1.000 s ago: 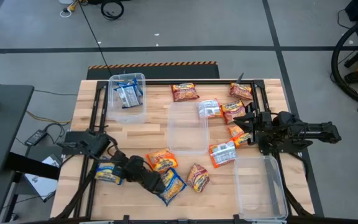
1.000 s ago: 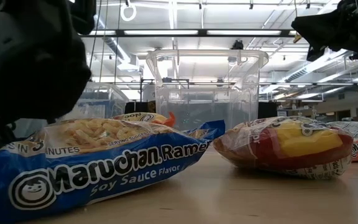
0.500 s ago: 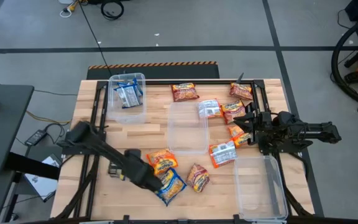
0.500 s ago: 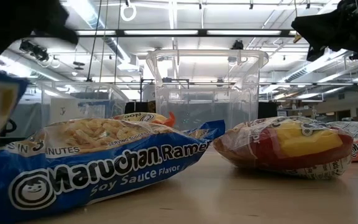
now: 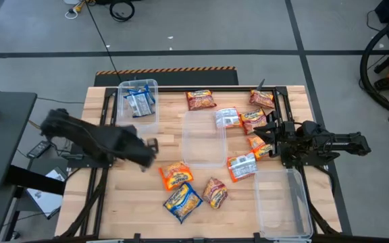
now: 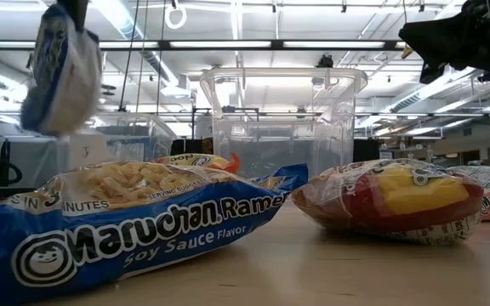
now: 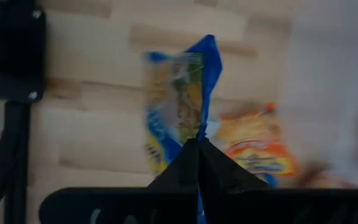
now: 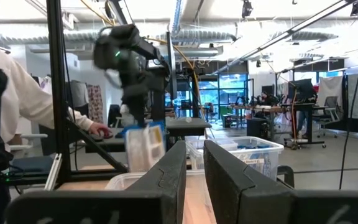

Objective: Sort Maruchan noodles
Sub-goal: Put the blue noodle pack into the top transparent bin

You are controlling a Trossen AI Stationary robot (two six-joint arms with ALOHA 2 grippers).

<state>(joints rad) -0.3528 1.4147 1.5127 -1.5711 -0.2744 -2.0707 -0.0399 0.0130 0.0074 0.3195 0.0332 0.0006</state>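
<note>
Holding a blue Maruchan packet pinched in the left gripper, jaws pressed together on it, above the surface. Beside: clear bin with blue packets, empty middle bin, other packets scattered, empty right bin. Right gripper jaws slightly spread.

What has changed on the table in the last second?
The left gripper closed on a blue-and-yellow crinkly plastic noodle packet at the table's front left, lifted it clear and swung it toward the clear plastic bin at the back left. The right gripper, the other packets and bins stayed put.
</note>
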